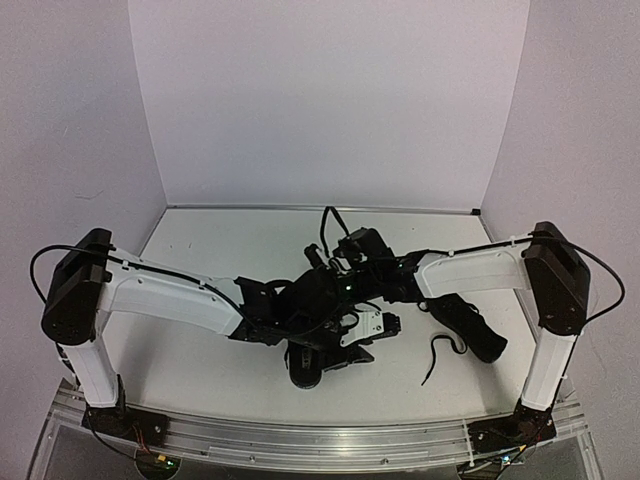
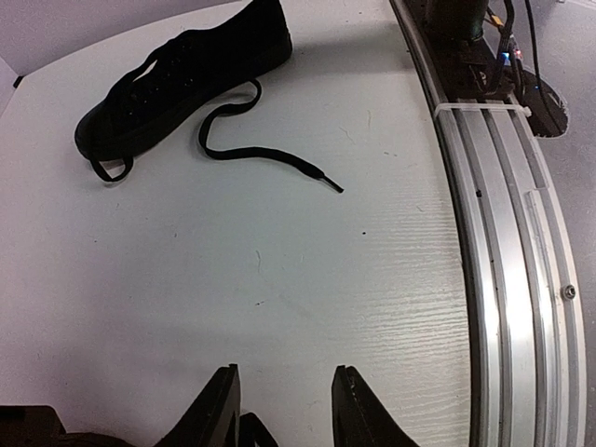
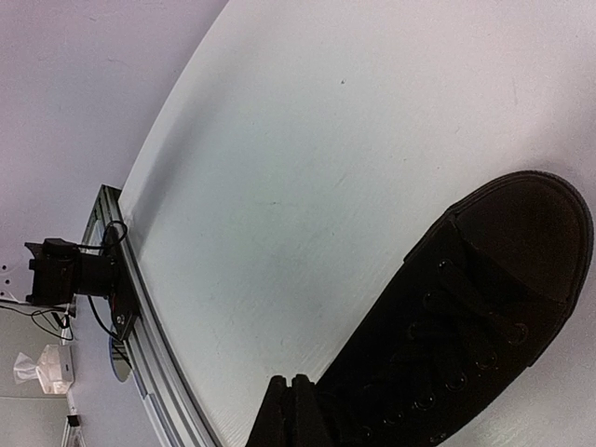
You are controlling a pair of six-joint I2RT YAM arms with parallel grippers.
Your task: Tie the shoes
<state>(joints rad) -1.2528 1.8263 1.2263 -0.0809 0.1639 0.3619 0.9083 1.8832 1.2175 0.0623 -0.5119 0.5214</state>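
Observation:
One black shoe (image 1: 305,365) lies at the table's middle front, mostly hidden under both wrists, which meet above it. The right wrist view shows its toe and eyelets (image 3: 475,307). My right gripper (image 3: 296,410) is shut beside that shoe's side; any lace between its fingers is hidden. The other shoe (image 1: 470,325) lies to the right, and the left wrist view shows it too (image 2: 182,79), with a loose lace (image 2: 270,154) trailing over the table. My left gripper (image 2: 284,410) stands open over bare table; a dark strand (image 2: 251,430) shows low by its left finger.
The aluminium rail (image 2: 503,261) runs along the table's near edge, with the right arm's base (image 2: 484,47) and cables on it. White walls close in the back and sides. The right shoe's lace end (image 1: 440,355) curls toward the front edge.

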